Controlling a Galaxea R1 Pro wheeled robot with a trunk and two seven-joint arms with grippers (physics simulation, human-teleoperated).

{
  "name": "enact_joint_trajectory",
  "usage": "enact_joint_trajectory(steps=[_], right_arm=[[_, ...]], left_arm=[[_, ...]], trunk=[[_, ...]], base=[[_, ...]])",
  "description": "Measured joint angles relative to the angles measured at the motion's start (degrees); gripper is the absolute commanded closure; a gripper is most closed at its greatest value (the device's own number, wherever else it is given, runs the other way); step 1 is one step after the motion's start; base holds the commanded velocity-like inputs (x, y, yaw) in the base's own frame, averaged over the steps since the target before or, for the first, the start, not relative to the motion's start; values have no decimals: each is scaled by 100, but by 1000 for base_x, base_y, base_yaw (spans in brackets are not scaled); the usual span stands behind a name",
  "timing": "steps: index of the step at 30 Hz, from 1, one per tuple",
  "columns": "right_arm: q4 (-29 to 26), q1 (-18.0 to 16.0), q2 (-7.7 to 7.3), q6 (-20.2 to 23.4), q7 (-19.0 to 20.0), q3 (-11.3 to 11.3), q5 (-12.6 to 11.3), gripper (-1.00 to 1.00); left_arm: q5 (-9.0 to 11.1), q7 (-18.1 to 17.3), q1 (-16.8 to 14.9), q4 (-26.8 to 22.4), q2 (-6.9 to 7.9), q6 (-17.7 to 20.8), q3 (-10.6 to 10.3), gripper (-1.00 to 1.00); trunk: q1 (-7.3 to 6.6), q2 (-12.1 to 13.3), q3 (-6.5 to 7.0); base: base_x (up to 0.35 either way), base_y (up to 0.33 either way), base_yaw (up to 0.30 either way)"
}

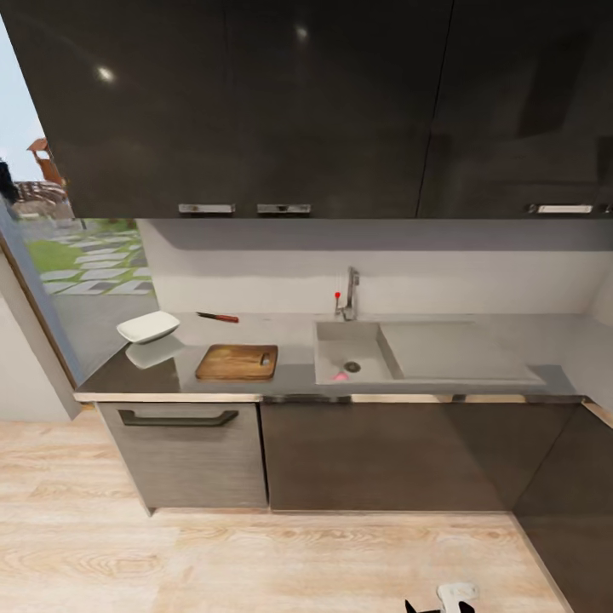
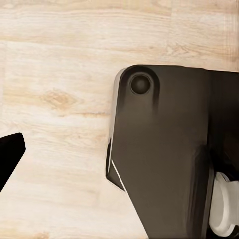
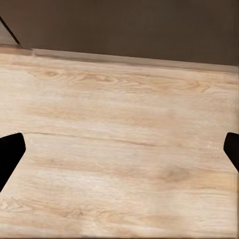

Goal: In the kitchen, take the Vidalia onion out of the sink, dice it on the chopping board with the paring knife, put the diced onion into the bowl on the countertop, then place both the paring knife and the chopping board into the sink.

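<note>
The grey sink is set into the countertop, with its chrome tap behind the basin. A small pinkish blob, the onion as far as I can tell, lies in the basin beside the drain. Left of the sink lies the wooden chopping board. The red-handled paring knife rests behind it, and the white bowl stands further left. My right gripper hangs open over the wood floor, far from the counter. Low over the floor, my left gripper shows one dark fingertip held wide.
Dark wall cabinets hang above the counter. Dark base cabinets and a drawer with a dark handle stand below it. A window is at the left. My own black base sits on the wood floor beneath me.
</note>
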Motion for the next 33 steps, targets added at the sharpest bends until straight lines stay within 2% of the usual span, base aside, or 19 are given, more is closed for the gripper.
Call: enact_joint_trajectory(steps=[8, 16, 23, 29, 33], right_arm=[[67, 0, 5, 9, -6, -2, -5, -100], [75, 5, 5, 12, -3, -1, -5, -100], [69, 6, 6, 18, -8, -2, -5, -100], [69, 6, 2, 14, -13, -2, -3, -100], [70, 7, 5, 13, -96, -2, -5, -100]], left_arm=[[7, 0, 0, 2, 0, -1, -1, -100], [8, -2, 0, 2, 0, -1, -1, -100], [-2, 6, -14, -3, 0, 9, 0, -100], [-7, 57, -216, -243, 46, 50, 12, -100], [-8, 85, -313, -774, 83, 300, 22, -100]], trunk=[[1, 1, -61], [1, 1, -72], [2, 0, -72], [2, 0, -72], [2, 0, -72]], base=[[63, -200, -78], [4, -205, -154], [0, -104, -24], [0, -8, -1], [0, -1, 0]])
